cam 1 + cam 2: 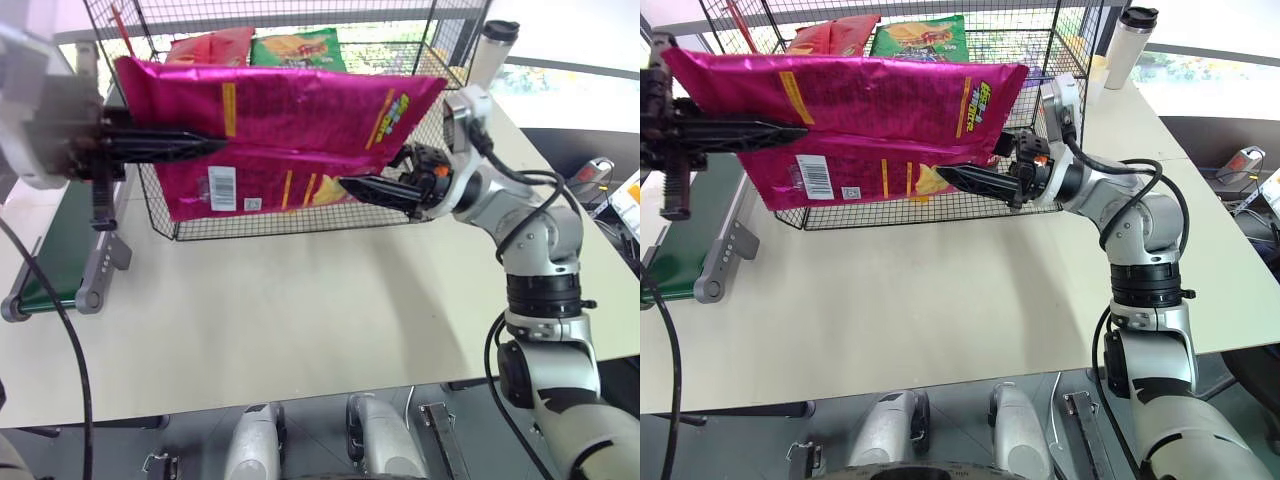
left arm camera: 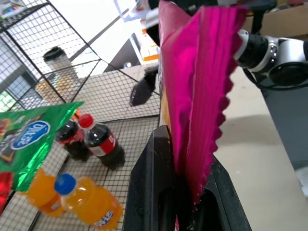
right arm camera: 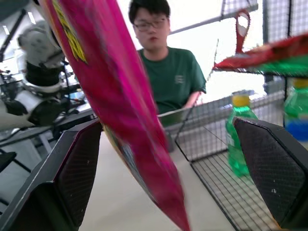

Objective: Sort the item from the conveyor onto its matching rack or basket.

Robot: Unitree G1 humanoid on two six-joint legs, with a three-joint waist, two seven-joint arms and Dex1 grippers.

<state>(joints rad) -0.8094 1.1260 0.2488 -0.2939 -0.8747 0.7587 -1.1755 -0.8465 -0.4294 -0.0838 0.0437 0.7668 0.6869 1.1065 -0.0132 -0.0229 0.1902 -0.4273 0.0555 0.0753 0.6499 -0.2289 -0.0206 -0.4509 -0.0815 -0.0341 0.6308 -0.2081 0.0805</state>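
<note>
The item, a flat magenta-pink chip bag [image 1: 290, 120], hangs stretched out level in front of the black wire rack [image 1: 300, 226]. My left gripper [image 1: 212, 147] is shut on the bag's left end, and in the left wrist view its fingers [image 2: 159, 163] pinch the crimped edge. My right gripper [image 1: 950, 176] is at the bag's lower right end. It stands open, with the bag [image 3: 120, 110] passing between its wide-spread fingers [image 3: 77, 163] without touching them. The dark green conveyor [image 1: 50, 250] runs along the table's left edge, below the left gripper.
In the rack's upper level lie a red chip bag [image 1: 215, 45] and a green chip bag [image 1: 297, 47]. Cola bottles [image 2: 98, 144] and orange bottles [image 2: 86, 204] lie on its lower level. A tumbler [image 1: 495, 50] stands beside the rack. A person [image 3: 168, 77] sits beyond the white table [image 1: 300, 320].
</note>
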